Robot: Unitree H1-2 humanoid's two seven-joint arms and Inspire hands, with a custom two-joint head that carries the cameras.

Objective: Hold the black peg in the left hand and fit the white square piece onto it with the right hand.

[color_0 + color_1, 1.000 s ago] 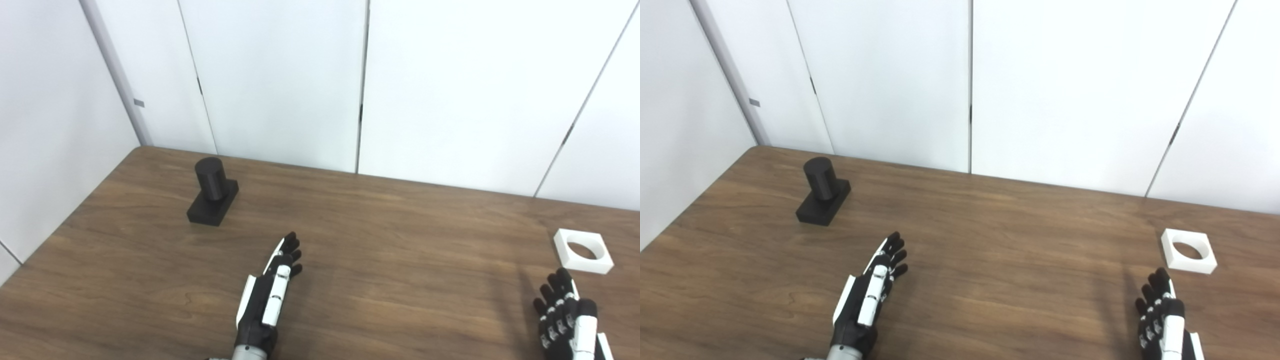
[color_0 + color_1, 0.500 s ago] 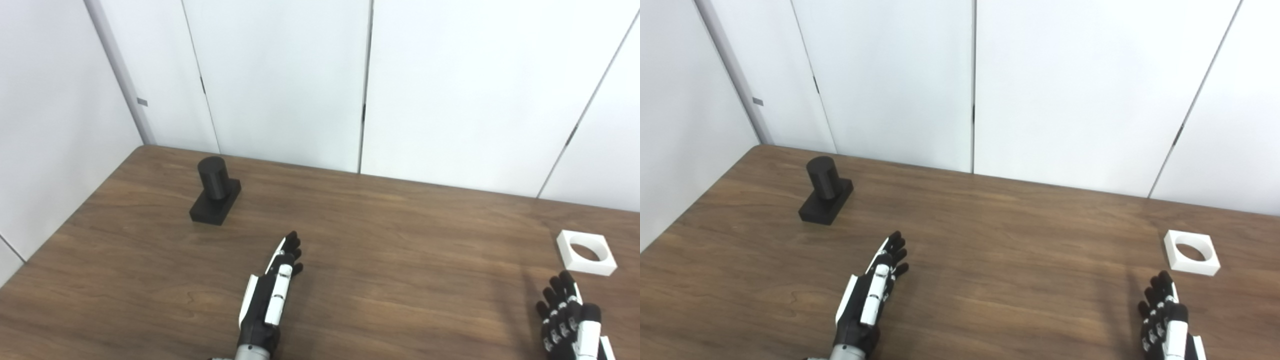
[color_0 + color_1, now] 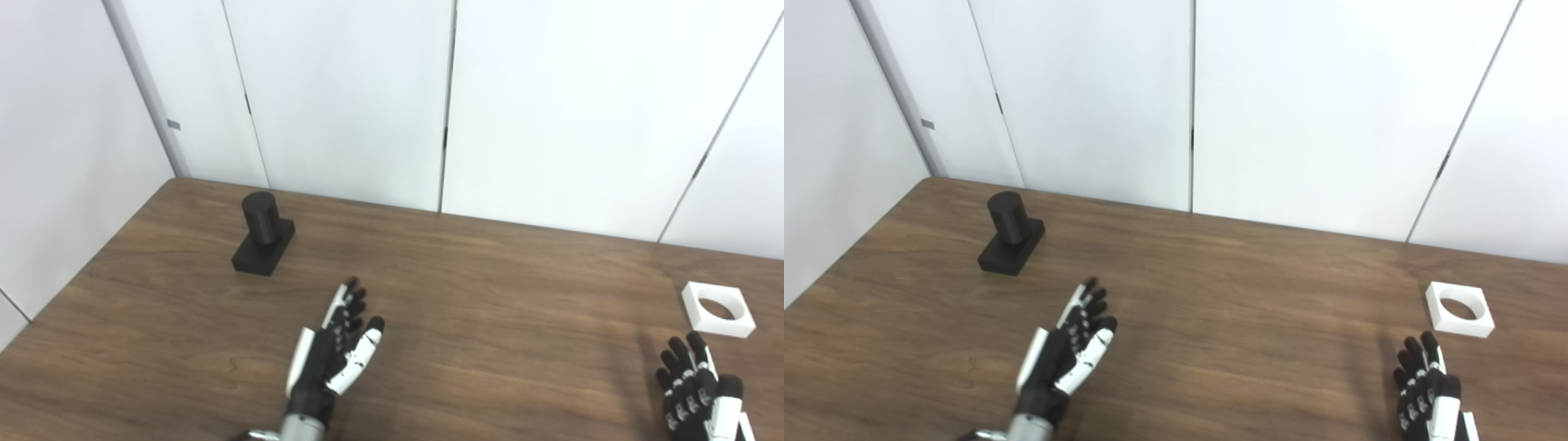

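On the table (image 3: 490, 294): a brown wood-grain top, with white wall panels (image 3: 343, 92) behind it and to the left.
Black peg (image 3: 262, 233): upright at the far left of the table, a round post on a rectangular base, touched by nothing.
White square piece (image 3: 717, 309): flat near the right edge, its round hole facing up, also untouched.
Left hand (image 3: 335, 350): near the middle of the near side, holding nothing, fingers stretched forward and apart, thumb splayed out to the right. It sits well apart from the peg, nearer the camera and to the peg's right.
Right hand (image 3: 1427, 392): at the lower right corner, cut off by the bottom edge; fingers extended and spread, nothing in them. Its fingertips lie near the white piece but short of it, with bare wood between.
Left eye view only: a sliver of a lower wall panel at the left edge, just above the table.
Right eye view only: more table to the right of the white piece, and more of the right hand clear of the frame's side edge.
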